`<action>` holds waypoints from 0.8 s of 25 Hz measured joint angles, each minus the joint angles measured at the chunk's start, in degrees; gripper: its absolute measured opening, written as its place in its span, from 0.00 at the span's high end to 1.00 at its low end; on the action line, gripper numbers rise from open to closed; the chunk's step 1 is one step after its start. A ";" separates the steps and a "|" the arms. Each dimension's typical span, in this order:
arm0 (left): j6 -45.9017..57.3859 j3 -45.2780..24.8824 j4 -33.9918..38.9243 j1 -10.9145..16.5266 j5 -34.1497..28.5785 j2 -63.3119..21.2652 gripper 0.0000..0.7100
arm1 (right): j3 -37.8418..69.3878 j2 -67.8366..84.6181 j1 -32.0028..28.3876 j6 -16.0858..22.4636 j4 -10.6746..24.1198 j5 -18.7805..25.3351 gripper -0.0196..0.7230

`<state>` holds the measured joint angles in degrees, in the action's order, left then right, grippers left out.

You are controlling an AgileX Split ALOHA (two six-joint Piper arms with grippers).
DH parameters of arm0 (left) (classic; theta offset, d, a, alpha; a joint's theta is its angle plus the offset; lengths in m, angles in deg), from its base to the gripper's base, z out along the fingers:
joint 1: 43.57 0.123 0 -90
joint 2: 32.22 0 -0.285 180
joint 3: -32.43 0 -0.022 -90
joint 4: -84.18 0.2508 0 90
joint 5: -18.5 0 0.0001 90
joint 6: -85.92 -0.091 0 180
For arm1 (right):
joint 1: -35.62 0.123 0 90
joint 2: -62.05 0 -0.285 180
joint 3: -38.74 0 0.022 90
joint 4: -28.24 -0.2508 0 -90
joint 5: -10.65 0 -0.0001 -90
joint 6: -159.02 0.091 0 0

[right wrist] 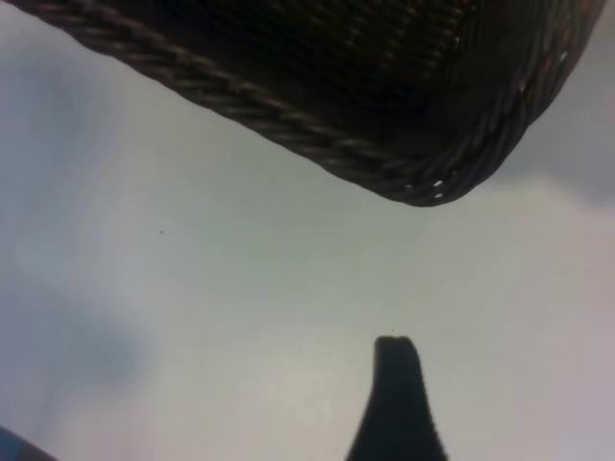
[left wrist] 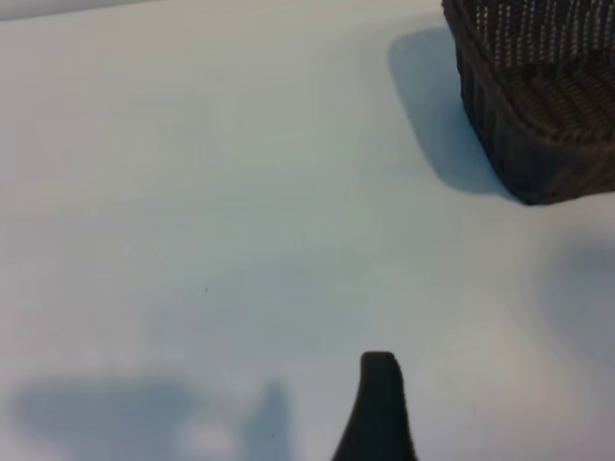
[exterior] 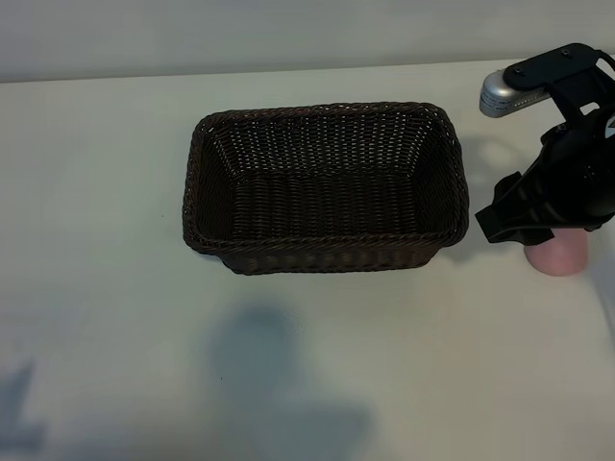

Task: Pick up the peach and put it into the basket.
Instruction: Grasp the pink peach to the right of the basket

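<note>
The dark brown wicker basket [exterior: 325, 252] stands mid-table with nothing inside it. The pale pink peach [exterior: 557, 256] rests on the table just right of the basket, its upper part hidden under my right arm. My right gripper [exterior: 500, 219] hovers between the basket's right end and the peach, apart from the fruit. In the right wrist view one dark fingertip [right wrist: 394, 360] shows over bare table below the basket's braided corner [right wrist: 423, 178], with nothing in the gap. In the left wrist view a single fingertip [left wrist: 380, 379] hangs over bare table, well clear of the basket corner [left wrist: 538, 134].
The white table [exterior: 115, 317] runs wide to the left and in front of the basket. A silver and black part of the right arm [exterior: 524, 86] sits at the back right. Shadows fall on the table's front left.
</note>
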<state>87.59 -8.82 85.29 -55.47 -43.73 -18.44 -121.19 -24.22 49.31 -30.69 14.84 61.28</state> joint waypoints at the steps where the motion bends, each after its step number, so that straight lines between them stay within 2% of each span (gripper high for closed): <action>1: 0.00 -0.73 0.00 0.00 -0.69 -1.30 0.16 | 0.00 0.00 0.00 0.00 0.00 0.00 0.28; 8: 0.00 -4.94 0.00 0.00 -1.91 -6.31 0.16 | 0.00 0.00 0.00 0.00 0.00 -0.05 0.28; 16: 0.00 -6.91 -0.06 0.00 -0.79 -6.49 0.16 | 0.00 0.00 0.00 0.05 0.60 -0.37 0.28; 18: 0.00 -6.91 -0.06 0.00 -0.50 -6.49 0.16 | 0.00 0.00 0.00 0.79 1.64 -1.44 0.28; 20: 0.00 -6.91 -0.06 0.00 -0.50 -6.49 0.16 | 0.00 -0.05 0.00 3.78 3.63 -3.59 0.28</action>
<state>87.59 -15.73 85.23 -55.47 -44.23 -24.94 -121.19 -24.27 49.31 -26.91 18.47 57.69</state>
